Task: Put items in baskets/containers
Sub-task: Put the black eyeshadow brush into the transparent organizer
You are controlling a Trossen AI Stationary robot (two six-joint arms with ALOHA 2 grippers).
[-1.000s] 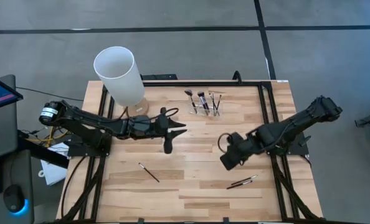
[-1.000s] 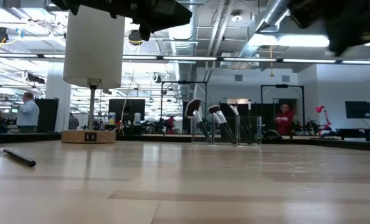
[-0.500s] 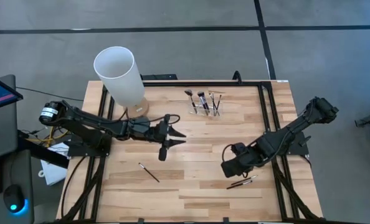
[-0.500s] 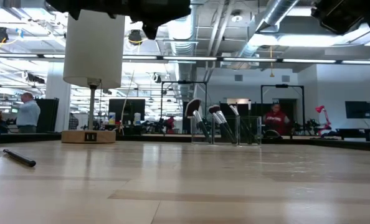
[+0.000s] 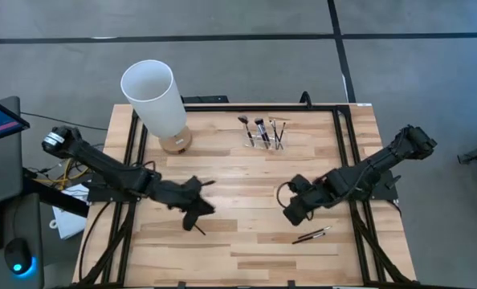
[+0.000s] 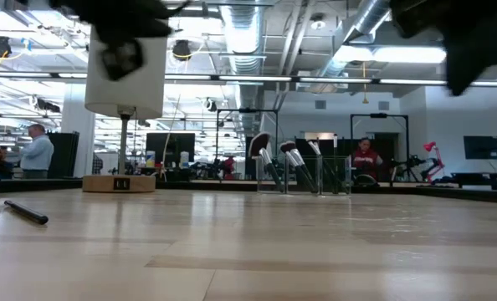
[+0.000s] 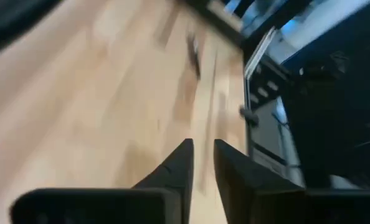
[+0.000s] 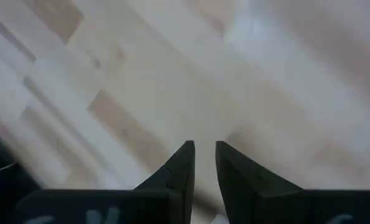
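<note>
Wooden worktop point(image 5: 246, 241) with a tall white cylinder point(image 5: 154, 96) at its far left corner. Clear slotted holder point(image 5: 264, 138) near the middle of the far edge, carrying upright dark-handled, silver-ferruled brushes point(image 6: 292, 165). Left gripper point(image 5: 197, 210) over a lone dark brush point(image 5: 197, 227) toward the near left, fingers a narrow slit apart, grasping nothing. Right gripper point(image 5: 291, 213), fingers likewise, above two brushes point(image 5: 312, 235) toward the near right.

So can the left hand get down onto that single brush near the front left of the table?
Probably yes. The left hand hangs just over the single brush, with bare table around it and nothing between. Its fingers stand narrowly apart and empty.
</note>
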